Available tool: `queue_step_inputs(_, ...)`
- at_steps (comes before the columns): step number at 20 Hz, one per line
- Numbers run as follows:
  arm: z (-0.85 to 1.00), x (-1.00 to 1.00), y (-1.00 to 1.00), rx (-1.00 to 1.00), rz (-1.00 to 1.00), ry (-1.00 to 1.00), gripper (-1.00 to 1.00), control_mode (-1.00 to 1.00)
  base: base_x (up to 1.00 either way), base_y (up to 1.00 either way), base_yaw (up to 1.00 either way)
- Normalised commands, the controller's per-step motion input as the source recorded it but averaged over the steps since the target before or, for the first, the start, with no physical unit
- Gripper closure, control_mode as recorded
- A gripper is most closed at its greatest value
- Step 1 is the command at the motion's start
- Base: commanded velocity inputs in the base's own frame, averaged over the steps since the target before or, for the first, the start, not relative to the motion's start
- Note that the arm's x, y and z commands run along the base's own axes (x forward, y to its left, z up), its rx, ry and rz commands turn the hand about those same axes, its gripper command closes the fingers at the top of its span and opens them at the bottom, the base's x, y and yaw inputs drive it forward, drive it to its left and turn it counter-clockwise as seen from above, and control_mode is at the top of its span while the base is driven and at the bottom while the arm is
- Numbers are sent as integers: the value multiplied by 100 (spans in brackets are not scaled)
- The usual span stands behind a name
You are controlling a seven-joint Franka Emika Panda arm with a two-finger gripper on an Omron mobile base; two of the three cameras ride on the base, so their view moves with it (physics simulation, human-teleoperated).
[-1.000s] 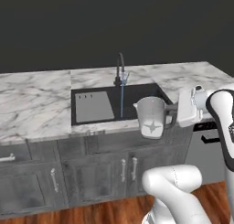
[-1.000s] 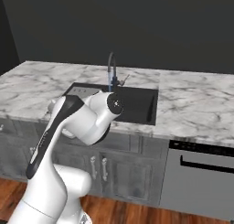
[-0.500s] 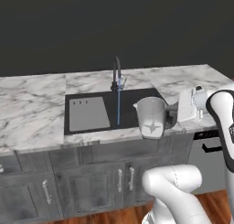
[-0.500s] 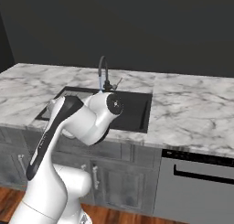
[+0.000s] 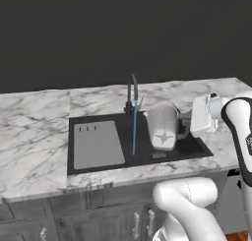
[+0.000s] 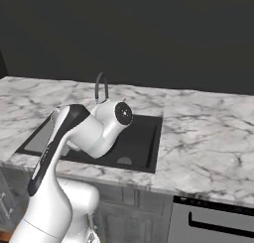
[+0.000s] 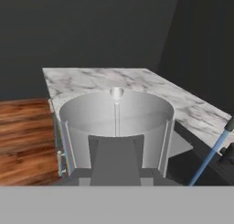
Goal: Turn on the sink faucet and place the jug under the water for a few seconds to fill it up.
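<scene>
From the left: the sink (image 5: pixel 98 161) in my tabletop (image 5: pixel 34 132) has the sink faucet (image 5: pixel 132 92) already on, the water (image 5: pixel 134 132) falling into the basin. Just right of the stream, not yet under it, I'm holding the jug (image 5: pixel 162 128) upright above the sink, pincer (image 5: pixel 187 123) pinching its handle. Filling is left.

The sink faucet (image 5: pixel 132 93), a slim dark gooseneck at the back rim of the black sink (image 5: pixel 93 121), is running: the water (image 5: pixel 134 132) drops as a thin blue stream into the basin beside the grey drainboard. The jug (image 5: pixel 163 127), translucent grey-white with a grey star, is held upright over the basin just right of the stream, apart from it.
</scene>
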Motion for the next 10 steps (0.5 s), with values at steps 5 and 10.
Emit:
queue_step_inputs(5,0,0,0,0,0,0,100,100,67,-20,0)
queue_step_inputs(10,0,0,0,0,0,0,100,100,46,-22,0)
